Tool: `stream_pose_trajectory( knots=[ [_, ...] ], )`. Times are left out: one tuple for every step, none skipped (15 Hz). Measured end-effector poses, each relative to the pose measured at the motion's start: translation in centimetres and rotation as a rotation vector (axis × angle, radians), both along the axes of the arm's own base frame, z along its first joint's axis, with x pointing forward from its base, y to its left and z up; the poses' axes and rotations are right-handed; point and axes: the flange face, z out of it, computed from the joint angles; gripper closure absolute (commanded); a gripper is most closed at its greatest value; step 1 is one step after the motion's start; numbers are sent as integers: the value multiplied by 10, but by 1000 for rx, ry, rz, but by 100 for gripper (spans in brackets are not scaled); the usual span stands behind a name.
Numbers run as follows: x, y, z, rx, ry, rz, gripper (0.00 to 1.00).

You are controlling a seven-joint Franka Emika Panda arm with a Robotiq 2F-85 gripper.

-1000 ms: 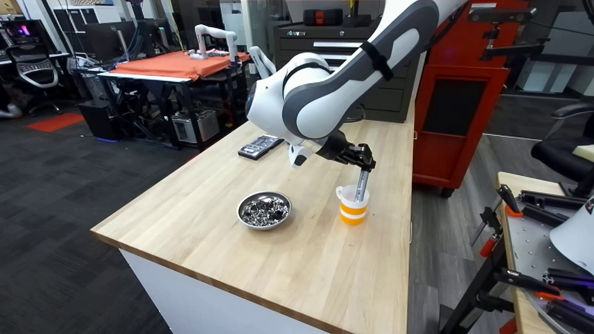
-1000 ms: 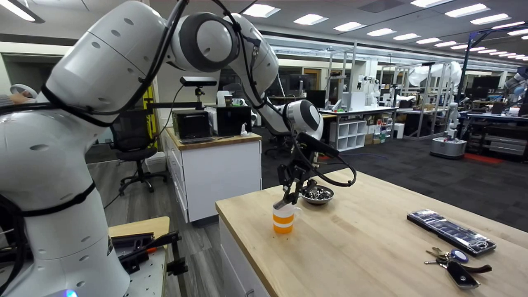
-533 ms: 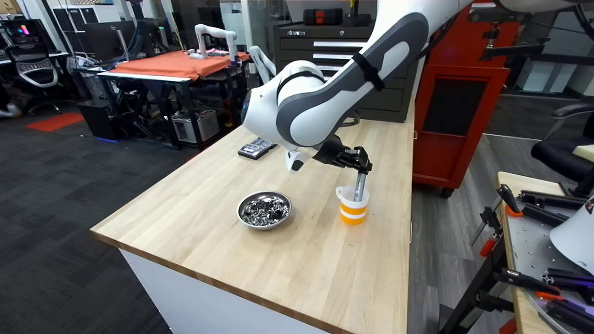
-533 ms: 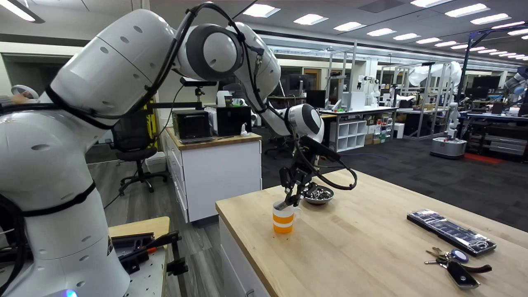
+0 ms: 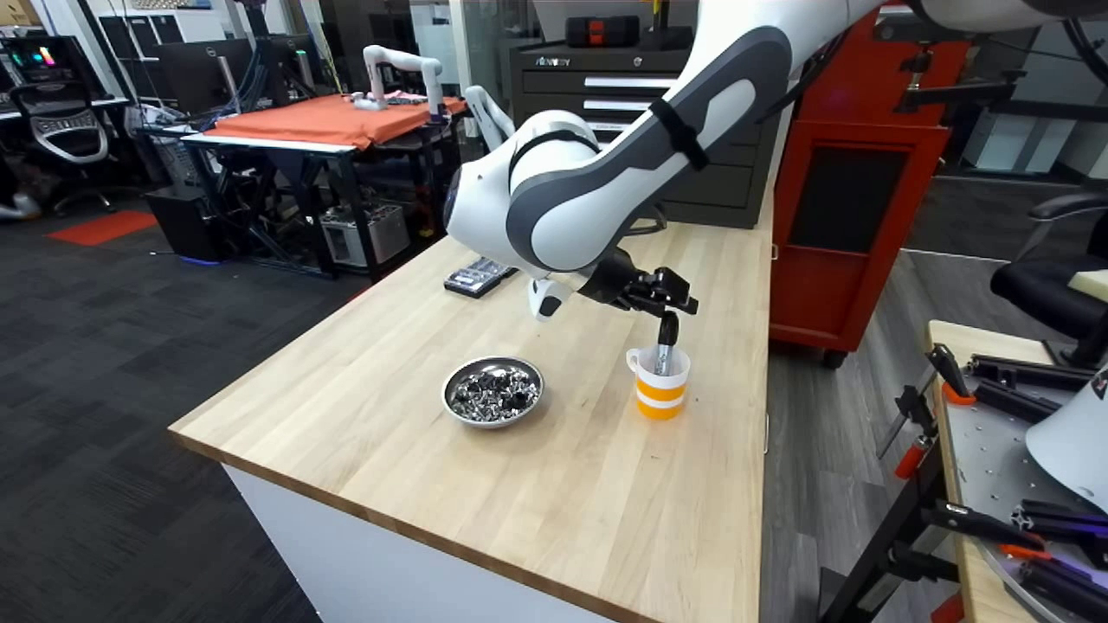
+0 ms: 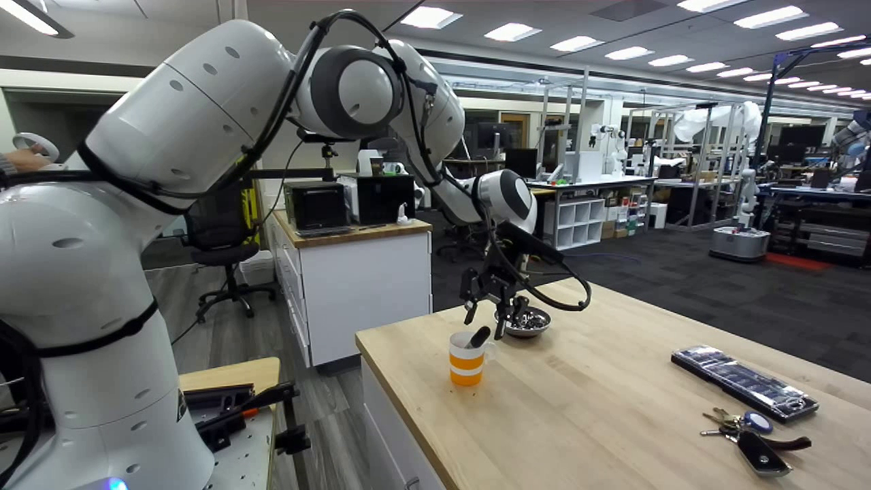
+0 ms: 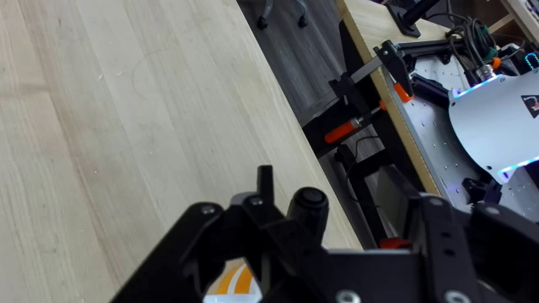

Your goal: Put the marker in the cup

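Marker point(image 5: 665, 343): inside the striped mug point(image 5: 660, 401), tilted, black end above the mug's rim.
Striped mug: upright on the worktop point(image 5: 563, 493).
Hand point(image 6: 485, 328): spread wide just above the mug, gripping nothing.
Metal bowl point(image 5: 462, 374): mug's handle side, apart from it, shiny pieces point(image 5: 493, 400) inside.
Key bunch point(image 6: 757, 448): well apart from the mug.

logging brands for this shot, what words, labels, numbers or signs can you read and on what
"KENNEDY", as best it reads: tool chest.
Unreadable, too small: marks on the marker.
Unreadable, too small: logo on the dark monitor.
Unreadable, cut off: badge on the robot base.
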Motion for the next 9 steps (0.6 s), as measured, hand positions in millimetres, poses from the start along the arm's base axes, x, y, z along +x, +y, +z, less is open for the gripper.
stream_pose_trajectory(
  knots=[
    [1,0,1,0,-3,-1,2],
    [2,0,3,2,-7,-2,0],
    [4,0,5,5,-12,-5,0],
    [6,-1,7,8,-18,-9,0],
    [8,-2,10,13,-24,-15,0],
    [10,-4,13,20,-30,-24,0],
    [13,-7,16,28,-37,-34,0],
    [15,-9,19,37,-47,-52,0],
    [17,-12,22,44,-53,-65,0]
  ],
)
